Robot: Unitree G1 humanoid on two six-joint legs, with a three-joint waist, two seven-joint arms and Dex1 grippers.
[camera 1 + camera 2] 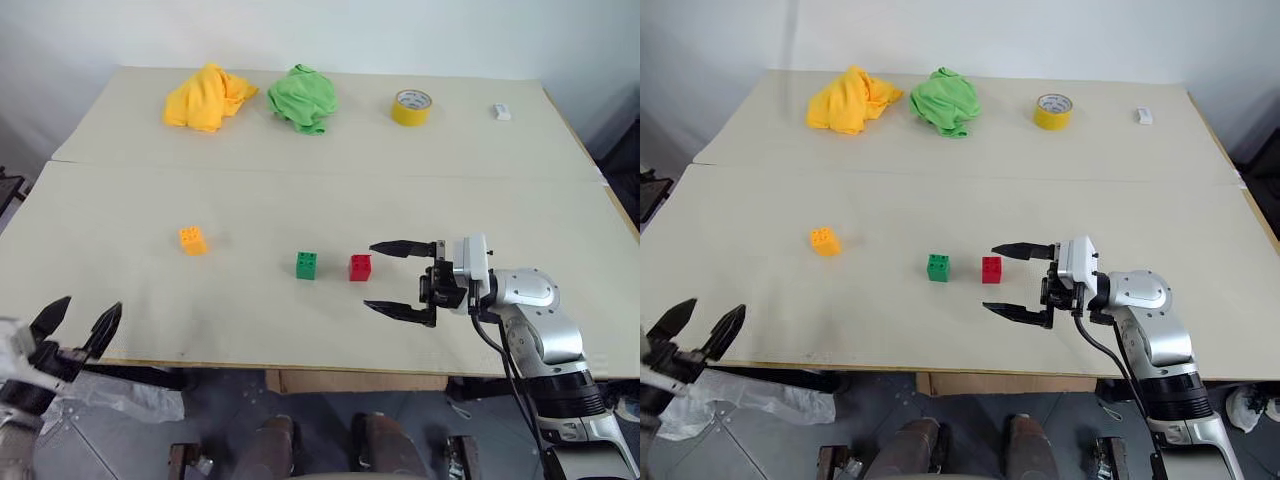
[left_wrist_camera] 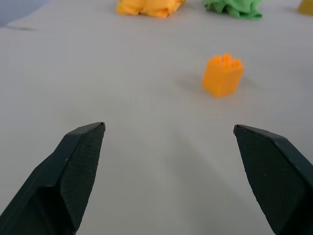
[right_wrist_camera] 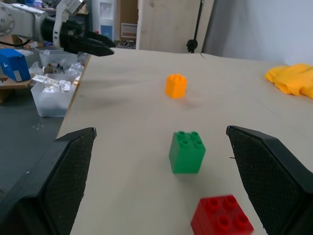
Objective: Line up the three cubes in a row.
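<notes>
Cubes on the table: green (image 1: 307,265) and red (image 1: 360,267) sit close together, orange (image 1: 193,240) well apart, both hands open and empty, right hand (image 1: 400,280) beside red; next, likely bring orange into line.

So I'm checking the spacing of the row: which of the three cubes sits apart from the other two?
The orange-yellow cube. It stands alone toward the left, while the green cube and red cube sit close together by the right gripper.
</notes>
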